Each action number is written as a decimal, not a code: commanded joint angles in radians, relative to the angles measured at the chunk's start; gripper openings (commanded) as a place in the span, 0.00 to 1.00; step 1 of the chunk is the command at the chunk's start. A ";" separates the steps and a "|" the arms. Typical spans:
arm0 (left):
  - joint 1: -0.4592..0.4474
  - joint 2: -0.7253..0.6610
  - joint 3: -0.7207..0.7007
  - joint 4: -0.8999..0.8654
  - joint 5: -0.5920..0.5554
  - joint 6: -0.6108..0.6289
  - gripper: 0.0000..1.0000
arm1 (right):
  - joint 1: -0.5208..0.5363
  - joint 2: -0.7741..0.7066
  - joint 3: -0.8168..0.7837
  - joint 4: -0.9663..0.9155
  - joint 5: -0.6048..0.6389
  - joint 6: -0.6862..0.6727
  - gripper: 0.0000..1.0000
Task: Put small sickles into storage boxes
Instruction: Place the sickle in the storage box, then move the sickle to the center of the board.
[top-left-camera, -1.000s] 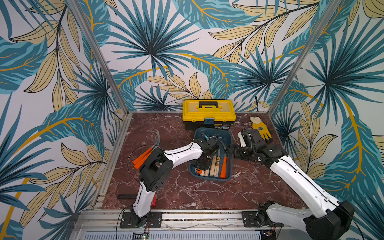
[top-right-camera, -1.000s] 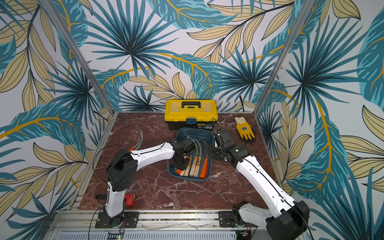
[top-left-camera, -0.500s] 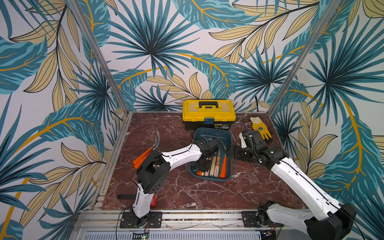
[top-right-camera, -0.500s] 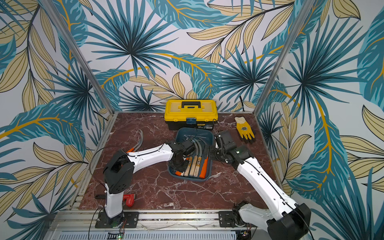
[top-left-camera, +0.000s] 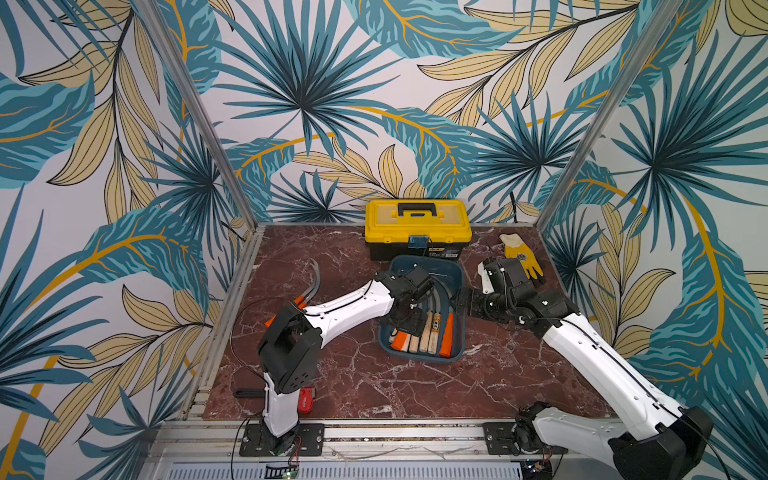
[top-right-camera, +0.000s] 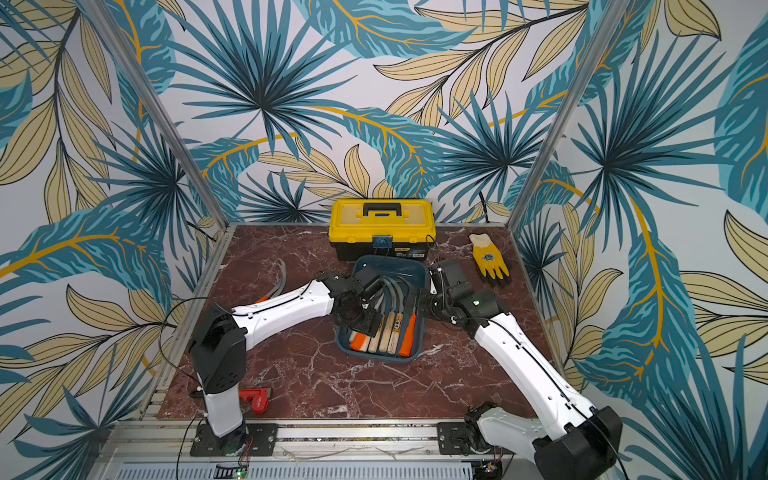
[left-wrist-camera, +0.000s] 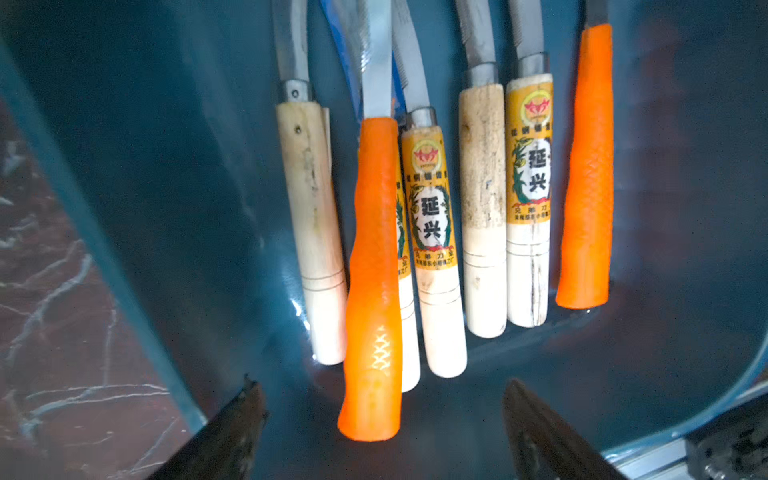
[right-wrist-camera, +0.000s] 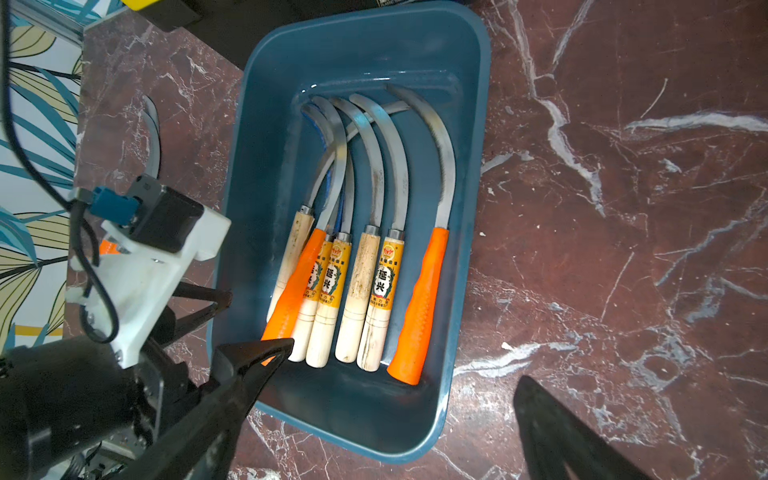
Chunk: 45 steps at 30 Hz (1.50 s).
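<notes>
**Container 1.** A dark teal-blue rectangular plastic tray (right-wrist-camera: 270, 124) stands mid-way across the red-brown marble-patterned bench (top-left-camera: 374, 386).
- It holds seven small sickles (right-wrist-camera: 361, 286) with thin curved grey blades. They lie roughly parallel, handles toward the robot and blades toward the far end, where they overlap and cross.
- Two handles are bright orange and five are pale wood. Three of the wooden ones carry yellow labels.
- One orange-handled sickle (left-wrist-camera: 374, 270) lies on top of a labelled wooden handle and partly covers it.
- The second orange handle (left-wrist-camera: 586, 166) lies at the opposite end of the row.

**Container 2.** A yellow-and-black plastic toolbox (top-left-camera: 417, 224) with a black carry handle sits just behind the tray's far end. Its lid is down and its contents cannot be seen.

**Outside the containers.**
- Loose curved grey blades (top-left-camera: 312, 276) with orange handle parts lie on the bench left of the tray. They are largely hidden behind the left arm (top-left-camera: 345, 307), so their number cannot be told.
- A yellow-and-white work glove (top-left-camera: 521, 257) lies at the far right.
- A red clamp-like tool (top-right-camera: 257, 400) lies by the left arm's base.

**Grippers.**
- The left gripper (left-wrist-camera: 382, 397) hangs over the handle end of the tray with its jaws wide apart. The end of the top orange handle lies between the fingers with a gap on each side, and nothing is held.
- The right gripper (right-wrist-camera: 407, 359) is just beside the tray's right side in both top views. Its jaws are wide apart and it holds nothing.
</notes>
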 joint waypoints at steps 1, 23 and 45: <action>0.024 -0.056 0.031 -0.006 -0.015 0.017 0.99 | -0.003 0.022 0.023 0.010 -0.024 -0.007 0.99; 0.310 -0.217 -0.088 -0.005 -0.028 0.091 0.99 | 0.005 0.204 0.171 0.077 -0.124 -0.017 1.00; 0.687 -0.270 -0.238 -0.005 0.014 0.107 0.99 | 0.089 0.450 0.345 0.124 -0.210 -0.049 1.00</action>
